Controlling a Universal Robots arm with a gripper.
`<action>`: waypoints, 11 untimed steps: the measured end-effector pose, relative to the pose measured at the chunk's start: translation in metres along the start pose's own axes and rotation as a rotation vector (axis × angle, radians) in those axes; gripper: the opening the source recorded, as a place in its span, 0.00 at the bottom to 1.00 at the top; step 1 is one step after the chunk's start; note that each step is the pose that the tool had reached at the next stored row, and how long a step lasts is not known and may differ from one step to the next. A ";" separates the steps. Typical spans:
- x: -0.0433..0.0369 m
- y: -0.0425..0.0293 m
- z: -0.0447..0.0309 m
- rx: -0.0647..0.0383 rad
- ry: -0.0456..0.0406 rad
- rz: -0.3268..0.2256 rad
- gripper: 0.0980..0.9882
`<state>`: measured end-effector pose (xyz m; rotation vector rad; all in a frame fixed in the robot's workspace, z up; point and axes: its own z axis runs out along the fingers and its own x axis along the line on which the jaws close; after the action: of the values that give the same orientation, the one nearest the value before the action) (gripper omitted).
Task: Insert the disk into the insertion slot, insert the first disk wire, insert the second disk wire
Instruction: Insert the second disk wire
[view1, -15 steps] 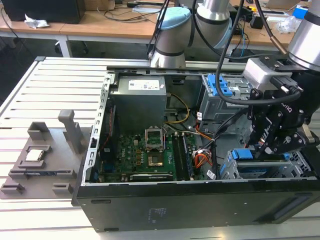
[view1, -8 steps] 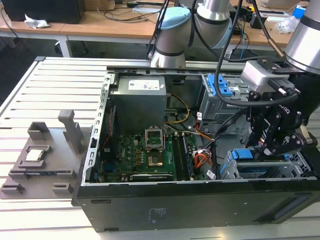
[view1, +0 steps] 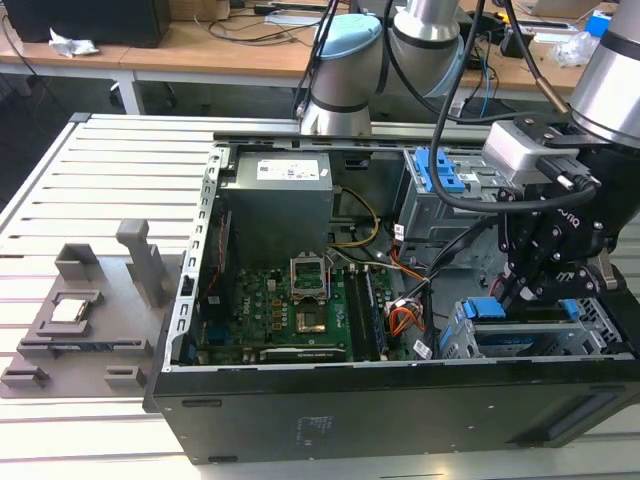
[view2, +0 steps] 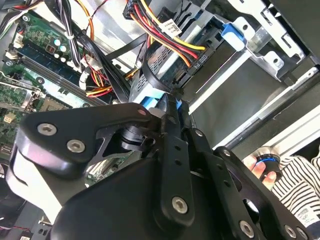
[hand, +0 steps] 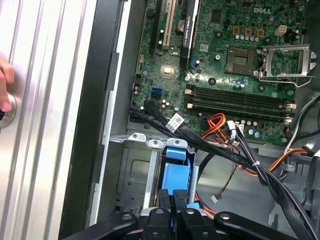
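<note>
Setting: robotics lab or electronics workshop. Open desktop computer case (view1: 400, 400) lies on a slotted aluminium bench (view1: 110, 180), motherboard (view1: 290, 310) exposed. Grey fixture tray (view1: 90, 310) sits beside it. Wooden desks (view1: 230, 45) strewn with cables stand behind the robot arm (view1: 345, 70).

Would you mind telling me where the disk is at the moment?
In the exterior view the disk lies in the insertion slot at the computer case's lower right corner, directly under the claw.

Disk (hand: 176, 176) mostly hidden inside insertion slot (hand: 131, 170); pincer (hand: 175, 196) cut off by frame edge.
</note>
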<state>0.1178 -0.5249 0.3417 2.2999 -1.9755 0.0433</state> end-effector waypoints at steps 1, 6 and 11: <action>0.0000 0.0000 0.0000 0.000 0.0000 0.000 0.05; 0.0001 0.0001 -0.0014 0.001 -0.0056 0.000 0.05; 0.0012 -0.0018 -0.0032 0.009 -0.0752 -0.003 0.05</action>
<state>0.1200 -0.5255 0.3449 2.3437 -2.0107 -0.0348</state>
